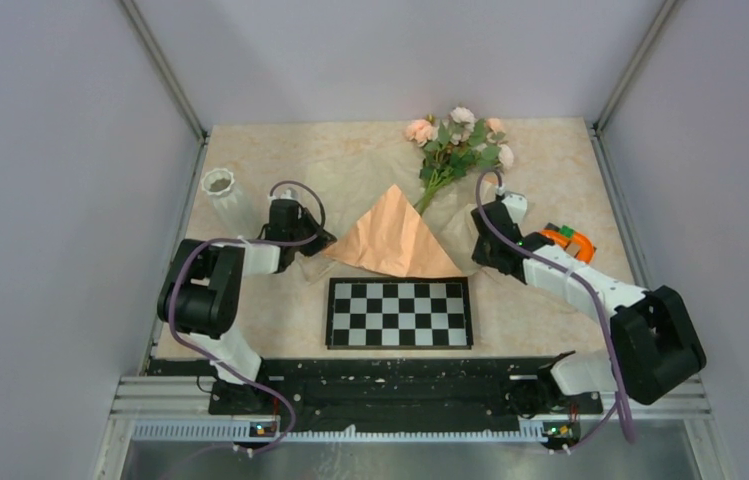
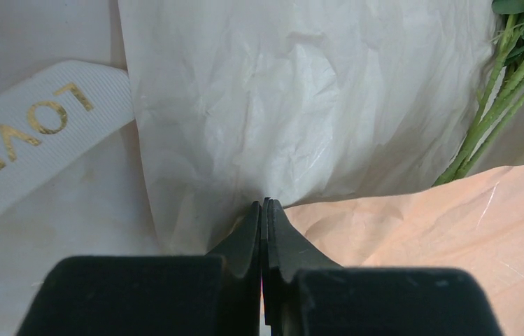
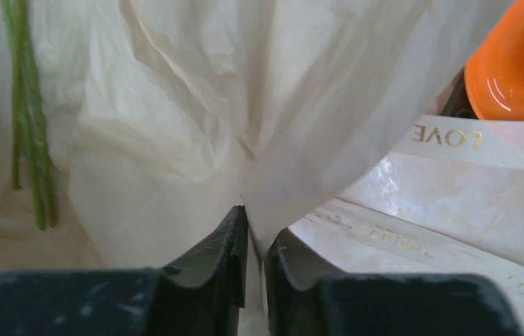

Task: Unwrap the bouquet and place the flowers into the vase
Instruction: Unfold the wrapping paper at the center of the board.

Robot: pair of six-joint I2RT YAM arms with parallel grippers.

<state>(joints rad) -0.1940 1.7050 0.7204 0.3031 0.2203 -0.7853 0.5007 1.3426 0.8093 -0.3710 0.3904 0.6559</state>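
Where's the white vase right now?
Overhead view: the vase stands at the table's left edge, beside the left arm, far from the flowers.

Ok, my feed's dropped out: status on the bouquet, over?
Left gripper shut on the paper; right gripper pinching a fold of it. Flowers lying loose on the paper, none in the vase. Ribbon loose nearby, nothing blocking.
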